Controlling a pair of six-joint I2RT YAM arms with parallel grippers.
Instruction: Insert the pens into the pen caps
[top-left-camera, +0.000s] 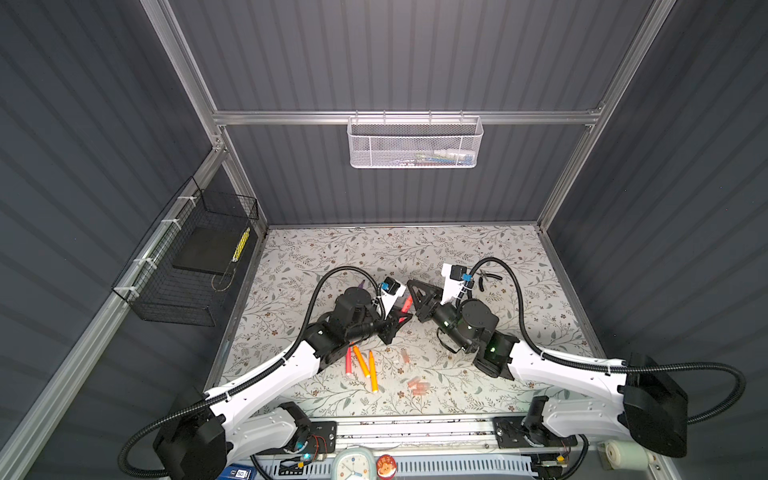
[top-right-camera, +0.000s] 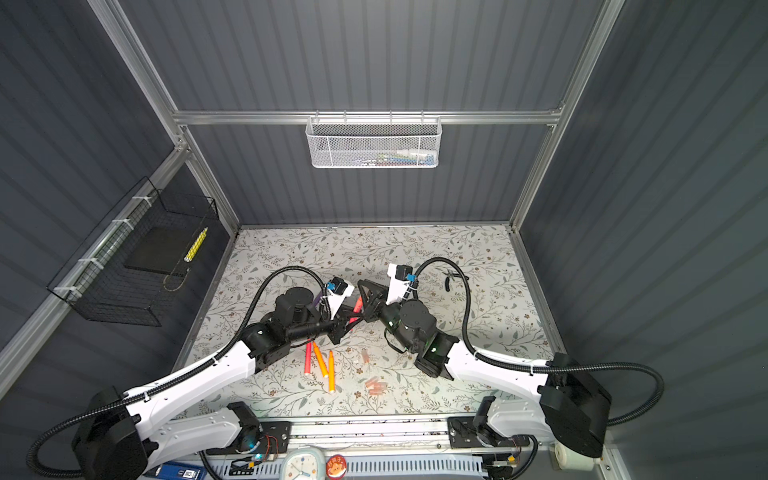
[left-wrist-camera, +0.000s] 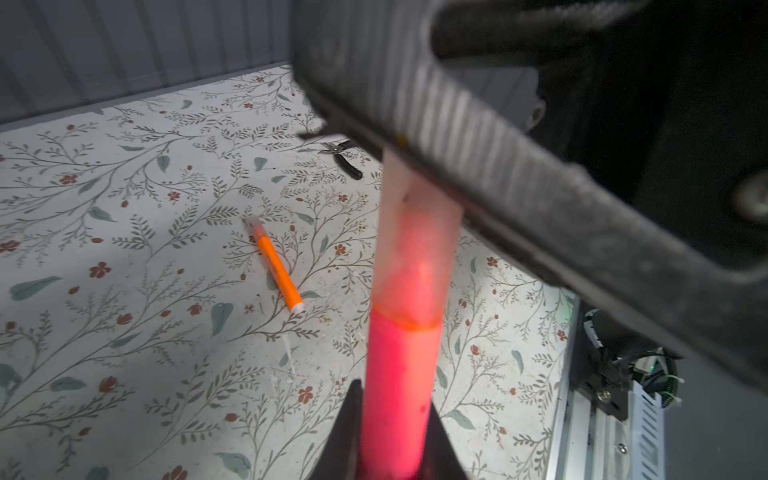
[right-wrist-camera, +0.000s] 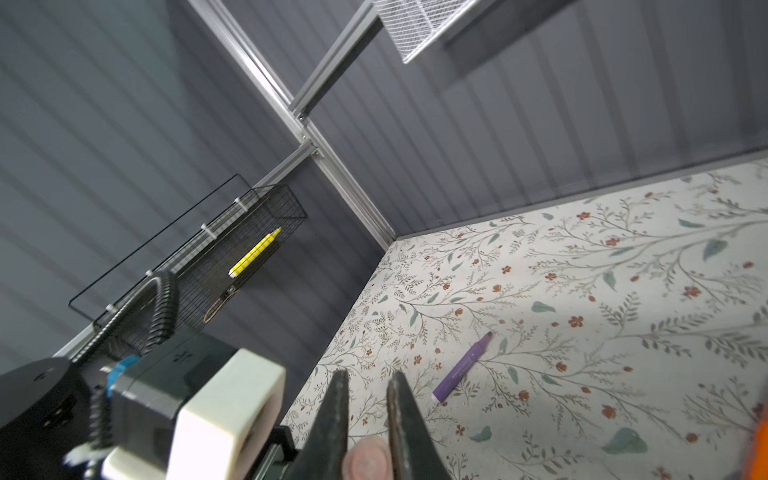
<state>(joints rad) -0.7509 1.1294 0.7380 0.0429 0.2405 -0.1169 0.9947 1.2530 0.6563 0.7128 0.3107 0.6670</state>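
Note:
My left gripper (left-wrist-camera: 394, 395) is shut on a red-pink pen (left-wrist-camera: 399, 374), held above the table's middle (top-left-camera: 407, 303). A translucent pen cap (left-wrist-camera: 415, 249) sits over that pen's tip. My right gripper (right-wrist-camera: 370, 372) is shut on the cap, whose round end (right-wrist-camera: 368, 459) shows between its fingers. In both top views the two grippers meet tip to tip. On the table near the left arm lie a red-pink pen (top-left-camera: 348, 360) and two orange pens (top-left-camera: 360, 360) (top-left-camera: 372, 372). Loose caps (top-left-camera: 417, 384) rest nearer the front. A purple pen (right-wrist-camera: 463, 365) and another orange pen (left-wrist-camera: 276, 264) lie apart.
Black-handled pliers (top-left-camera: 484, 280) lie at the back right of the floral table. A black wire basket (top-left-camera: 187, 266) hangs on the left wall and a white mesh basket (top-left-camera: 415, 143) on the back wall. A clock (top-left-camera: 352, 465) stands beyond the front rail.

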